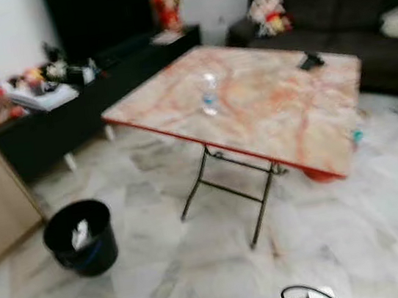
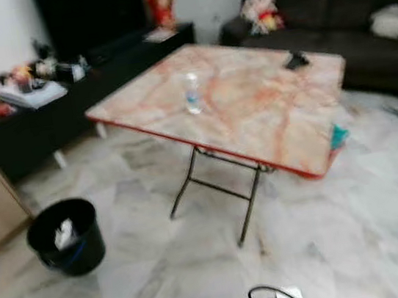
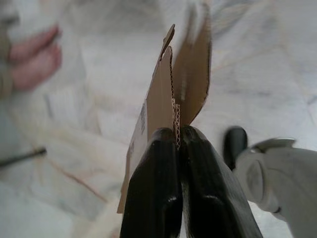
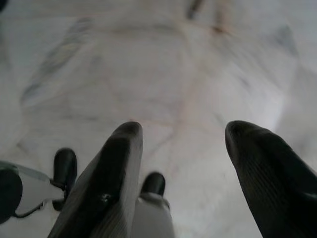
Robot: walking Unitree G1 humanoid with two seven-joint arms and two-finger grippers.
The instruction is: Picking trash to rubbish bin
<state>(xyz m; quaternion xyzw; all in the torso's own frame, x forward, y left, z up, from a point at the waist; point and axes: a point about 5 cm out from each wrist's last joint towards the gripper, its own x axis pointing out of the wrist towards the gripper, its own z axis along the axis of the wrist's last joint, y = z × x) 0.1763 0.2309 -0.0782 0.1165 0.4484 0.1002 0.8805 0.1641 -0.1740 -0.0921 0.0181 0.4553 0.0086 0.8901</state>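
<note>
Left wrist view gives you the left claw pinching a piece of brown corrugated cardboard between its black fingers, held edge-on over the pale marble floor, with a person's bare foot off to one side. Your right claw hangs spread wide above the same floor, holding nothing. From the head camera, you can see the black rubbish bin standing on the floor to the robot's left, with some white trash inside. Beyond it, a clear bottle stands upright on the marble-patterned folding table.
</note>
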